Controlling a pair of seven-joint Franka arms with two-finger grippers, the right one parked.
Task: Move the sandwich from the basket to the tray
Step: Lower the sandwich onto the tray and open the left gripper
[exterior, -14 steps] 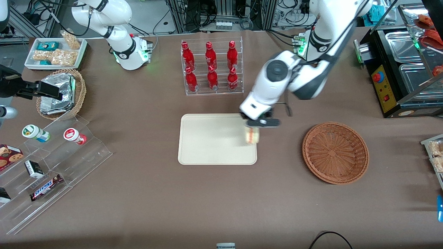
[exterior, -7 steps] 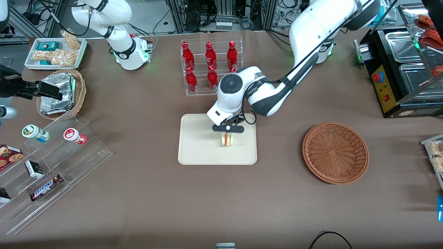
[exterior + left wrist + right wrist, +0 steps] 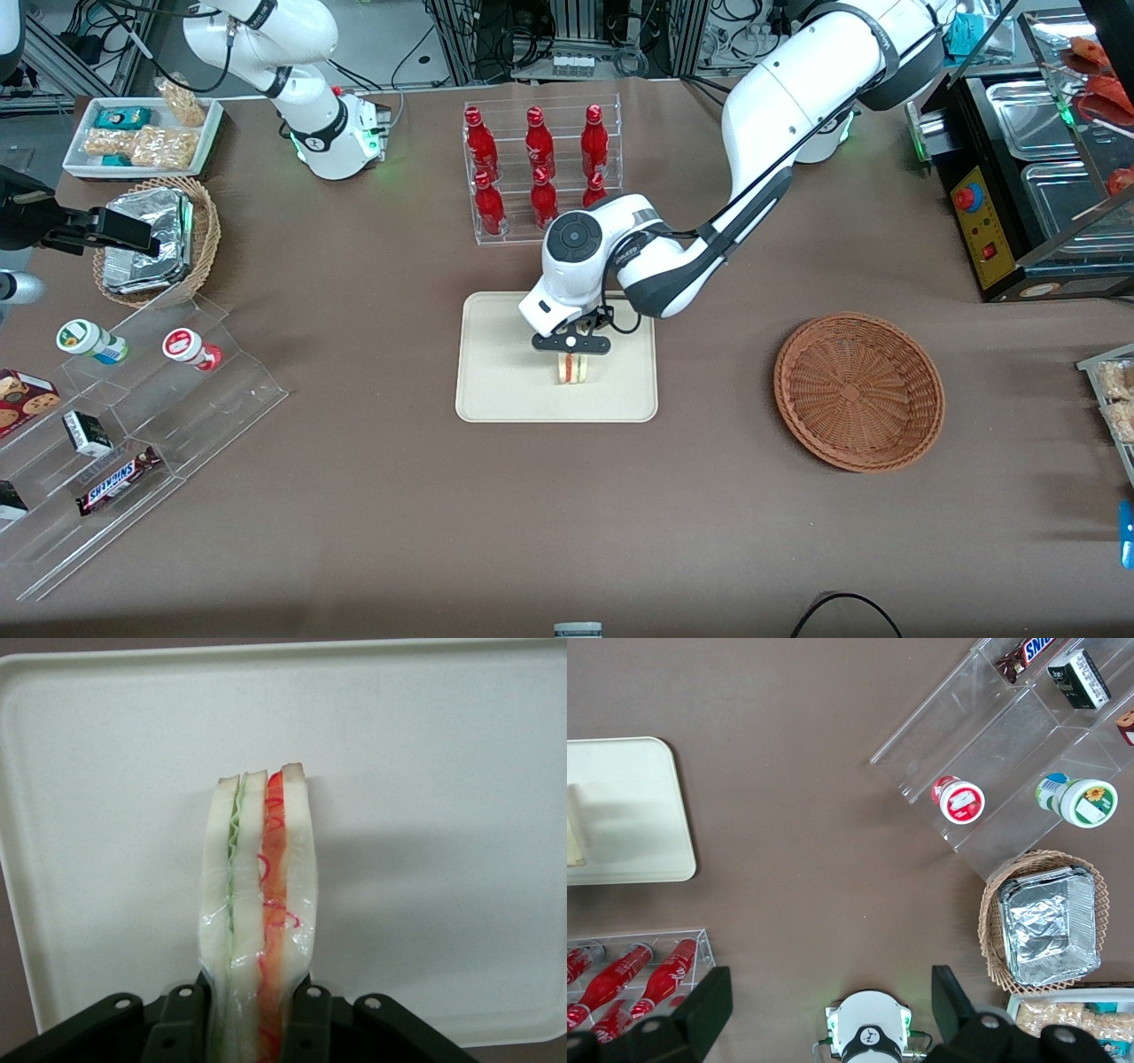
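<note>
Up close, tool [image 3: 257, 1014] clamped on sandwich [image 3: 259, 904] over tray [image 3: 443, 771], front-only empty basket [image 3: 858, 391]

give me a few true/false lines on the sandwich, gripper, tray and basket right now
1. The gripper is shut on the sandwich. True.
2. The sandwich lies in the basket. False: the basket holds nothing; the sandwich is over the tray.
3. The sandwich is held on edge, its red and green filling layers showing. True.
4. The gripper hangs over the bottle rack. False: it is over the tray, nearer the front camera than the rack.
5. The tray already carries a foil packet. False: only the sandwich is over it.
</note>
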